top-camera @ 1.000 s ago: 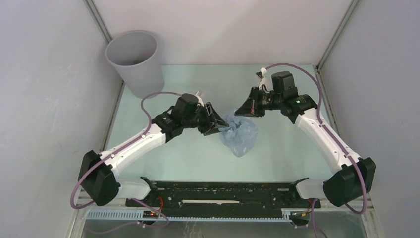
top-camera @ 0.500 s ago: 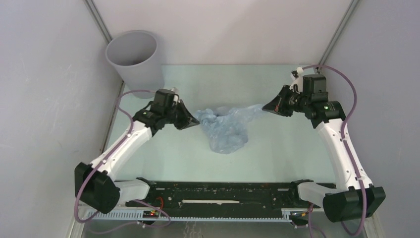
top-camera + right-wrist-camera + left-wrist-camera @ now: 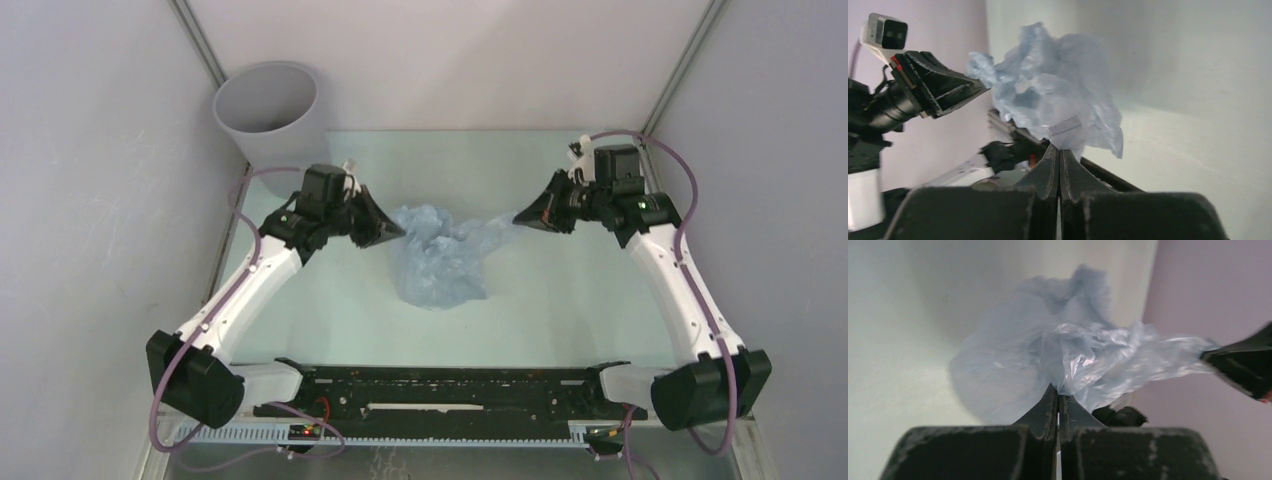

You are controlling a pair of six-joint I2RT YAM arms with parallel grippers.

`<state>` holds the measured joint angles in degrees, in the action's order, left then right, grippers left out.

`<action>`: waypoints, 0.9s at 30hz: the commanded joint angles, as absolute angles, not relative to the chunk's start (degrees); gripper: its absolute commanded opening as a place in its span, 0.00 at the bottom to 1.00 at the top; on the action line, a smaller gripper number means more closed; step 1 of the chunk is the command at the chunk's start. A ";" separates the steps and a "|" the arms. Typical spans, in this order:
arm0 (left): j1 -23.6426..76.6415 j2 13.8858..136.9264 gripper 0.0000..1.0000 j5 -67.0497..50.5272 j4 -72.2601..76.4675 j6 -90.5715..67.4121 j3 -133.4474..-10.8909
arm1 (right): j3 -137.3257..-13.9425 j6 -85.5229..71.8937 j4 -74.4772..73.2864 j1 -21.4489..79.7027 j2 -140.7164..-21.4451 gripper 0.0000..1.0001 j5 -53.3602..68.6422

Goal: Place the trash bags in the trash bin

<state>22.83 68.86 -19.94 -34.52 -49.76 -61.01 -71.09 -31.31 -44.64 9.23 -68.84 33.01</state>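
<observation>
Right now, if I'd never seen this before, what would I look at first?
First, the crinkly pale blue trash bag over the middle of the table. The left arm and the right arm each pinch one side of it in shut jaws. Then you'd spot the big grey trash bin at the far left corner, with the bag not in it yet.

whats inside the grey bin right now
Inside the bin only bare grey inner wall shows; its bottom cannot be made out from the top camera. The bag is outside it, held by the left gripper and right gripper.
</observation>
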 commanded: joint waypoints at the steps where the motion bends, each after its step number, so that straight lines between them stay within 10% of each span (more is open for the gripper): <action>1: 22.16 72.76 0.00 -24.40 -25.85 -52.95 -77.63 | -83.70 -40.88 -37.95 10.74 -74.67 0.00 40.84; 6: 22.06 71.25 0.01 -18.23 -24.13 -51.47 -84.79 | -100.08 -32.81 -44.73 12.74 -76.41 0.00 36.08; 11: 20.90 63.82 0.07 -18.84 -17.87 -54.89 -61.37 | -86.26 -36.85 -36.70 13.18 -73.26 0.00 42.36; 18: 20.57 51.13 0.66 -16.28 -21.73 -51.22 -42.53 | -73.59 -27.31 -40.67 17.74 -74.75 0.00 39.21; 27: 25.26 49.33 0.90 -10.35 -33.05 -40.09 -49.64 | -69.70 -24.77 -42.32 16.25 -76.38 0.00 39.08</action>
